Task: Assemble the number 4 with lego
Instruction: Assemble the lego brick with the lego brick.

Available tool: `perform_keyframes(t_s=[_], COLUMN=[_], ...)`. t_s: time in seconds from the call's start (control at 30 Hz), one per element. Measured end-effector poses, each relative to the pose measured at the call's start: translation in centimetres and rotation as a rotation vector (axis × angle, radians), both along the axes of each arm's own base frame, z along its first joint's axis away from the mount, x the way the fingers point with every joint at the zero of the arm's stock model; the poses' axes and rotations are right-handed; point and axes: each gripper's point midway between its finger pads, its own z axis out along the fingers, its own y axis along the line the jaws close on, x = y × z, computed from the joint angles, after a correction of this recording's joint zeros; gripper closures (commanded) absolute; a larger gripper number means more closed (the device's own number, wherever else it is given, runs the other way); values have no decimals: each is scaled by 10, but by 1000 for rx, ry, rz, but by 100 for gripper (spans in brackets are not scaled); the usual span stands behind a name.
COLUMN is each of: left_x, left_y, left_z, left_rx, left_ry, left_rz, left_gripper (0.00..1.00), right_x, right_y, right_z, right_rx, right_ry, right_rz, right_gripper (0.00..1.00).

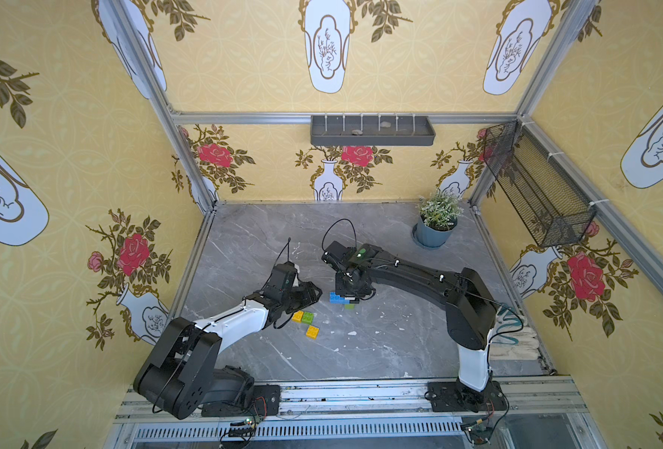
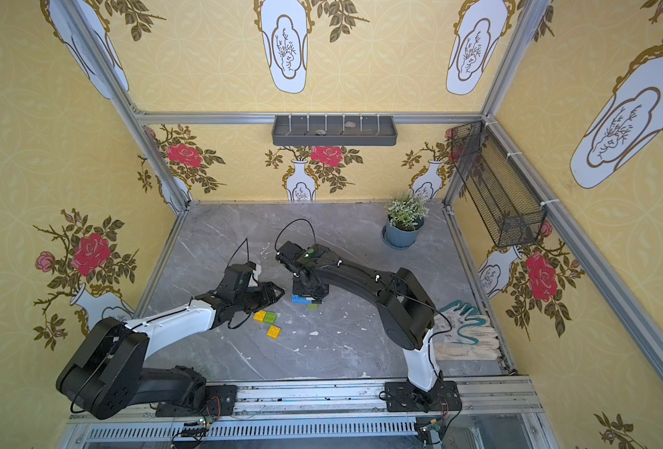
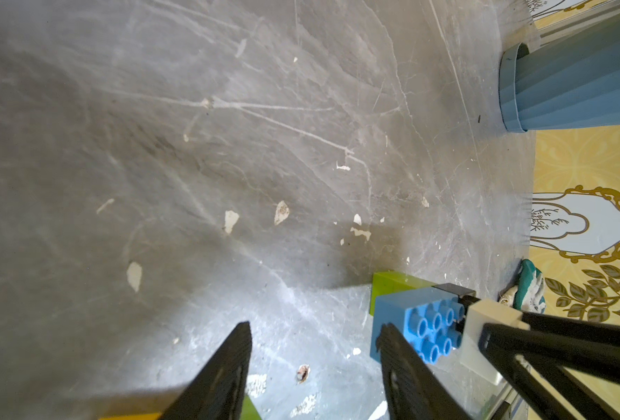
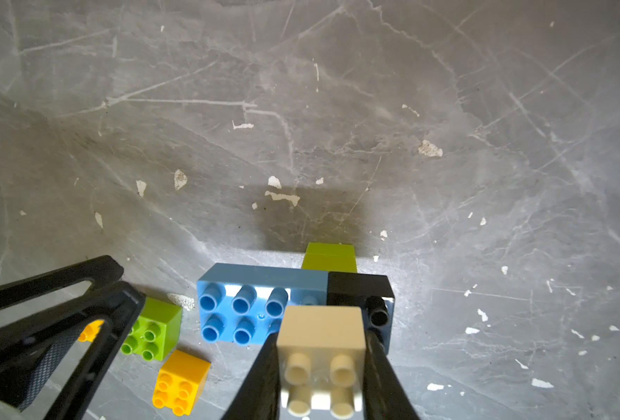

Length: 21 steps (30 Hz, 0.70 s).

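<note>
Clamping white brick: right end effector

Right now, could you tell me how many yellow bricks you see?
2: one yellow brick beside the loose green brick, a second yellow brick alone nearby; more may be hidden.

Bright, even light fills both top views; their edges bow. In the right wrist view a soft shadow darkens the table beyond the blue brick, whose top glints; corners blur, perhaps from defocus.
</note>
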Motion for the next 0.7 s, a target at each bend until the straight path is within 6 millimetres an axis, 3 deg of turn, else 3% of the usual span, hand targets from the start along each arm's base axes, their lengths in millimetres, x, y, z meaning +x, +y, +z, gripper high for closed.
perform_keyframes(t_s=[0.7], left_x=[0], left_y=[0], left_z=[0], left_rx=[-1], left_ry=[-1], left_rz=[-4], left_gripper=[41], right_x=[4], right_y=[2], right_z=[1], right_rx=[-5], right_ry=[-13], right_rz=[11], right_gripper=[84])
